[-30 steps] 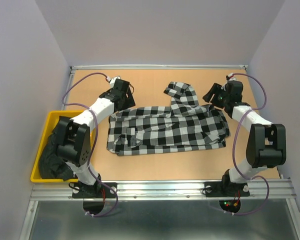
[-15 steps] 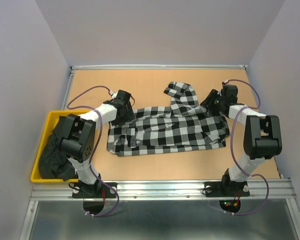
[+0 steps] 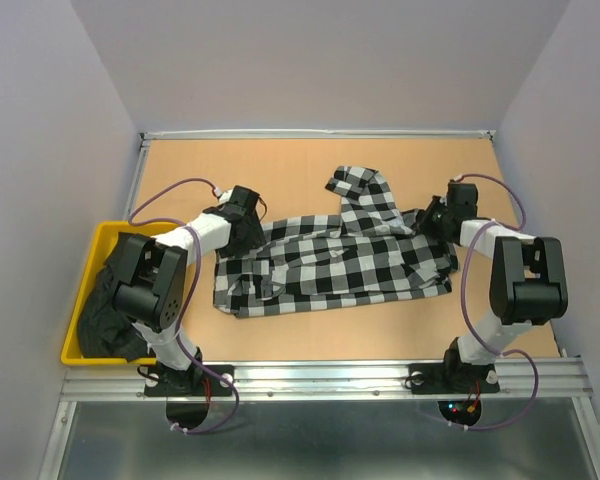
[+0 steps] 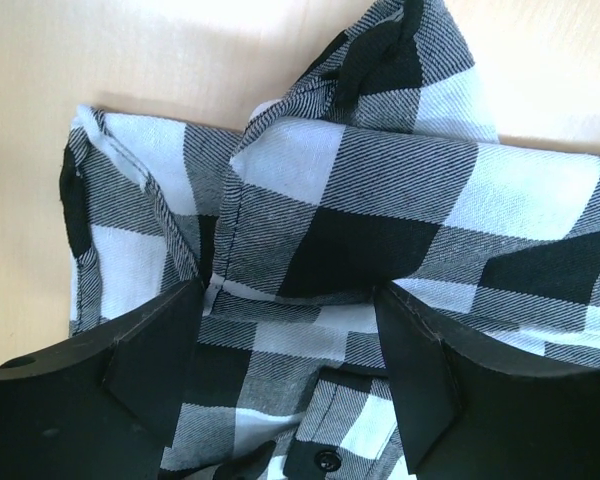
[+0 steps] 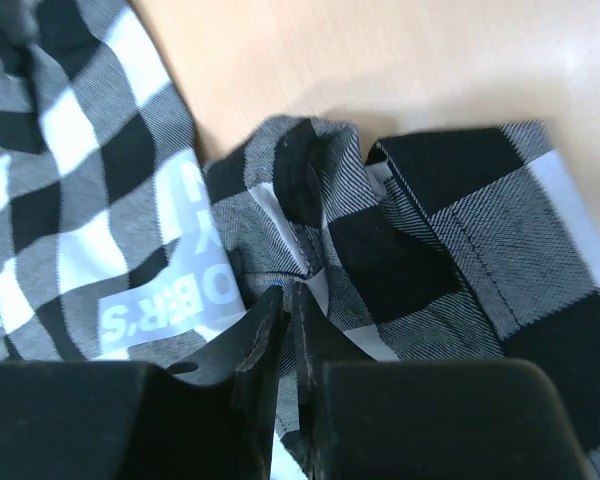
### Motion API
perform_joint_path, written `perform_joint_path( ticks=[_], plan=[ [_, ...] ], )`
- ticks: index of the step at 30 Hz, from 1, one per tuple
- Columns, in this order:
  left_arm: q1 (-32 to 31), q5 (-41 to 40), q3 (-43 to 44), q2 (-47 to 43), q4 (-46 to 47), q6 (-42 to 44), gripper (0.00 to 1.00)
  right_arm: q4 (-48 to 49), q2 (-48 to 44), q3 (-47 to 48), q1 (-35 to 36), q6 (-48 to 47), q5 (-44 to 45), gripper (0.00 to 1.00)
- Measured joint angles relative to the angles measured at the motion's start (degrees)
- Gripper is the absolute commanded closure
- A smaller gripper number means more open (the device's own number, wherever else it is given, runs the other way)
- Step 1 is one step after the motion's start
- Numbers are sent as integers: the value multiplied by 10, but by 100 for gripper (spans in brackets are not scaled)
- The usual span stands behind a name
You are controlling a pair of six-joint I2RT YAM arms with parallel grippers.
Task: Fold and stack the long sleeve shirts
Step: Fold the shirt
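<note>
The black-and-white checked long sleeve shirt (image 3: 330, 265) lies spread across the table, one sleeve folded up toward the back. My left gripper (image 3: 242, 235) is open and pressed down over the shirt's left end, with cloth (image 4: 380, 200) and a button placket between its fingers (image 4: 150, 350). My right gripper (image 3: 435, 218) is shut on a bunched fold of the checked shirt (image 5: 460, 220) at its right end, beside the white lettering (image 5: 150, 300). The plain black shirt (image 3: 105, 310) lies crumpled in the yellow bin.
The yellow bin (image 3: 105, 232) sits on the table's front left corner, beside the left arm. A raised metal rail (image 3: 320, 133) bounds the front of the table, and grey walls close in on both sides.
Both grippers have come down and toward the front onto the shirt's two ends. The right jaws have closed on a fold of cloth, bunching the shirt's right edge.
</note>
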Motion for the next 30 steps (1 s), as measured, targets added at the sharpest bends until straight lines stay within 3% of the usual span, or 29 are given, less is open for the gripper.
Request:
perform_joint_path(
  ticks=[2,6,16,24,30],
  plan=[
    [0,-1,0,-4,-5,0,19,-3,-18,0,-1,-5,12,89],
    [2,0,2,-19,-18,1,19,-20,-62,1,-2,-24,38,86],
    [11,10,71,-42,-35,20,18,-71,-109,41,35,-126,34,37],
    [11,14,116,2,-31,41,18,-90,-49,131,178,-239,35,34],
    [12,6,157,75,-30,56,18,-103,16,165,211,-292,47,35]
  ],
)
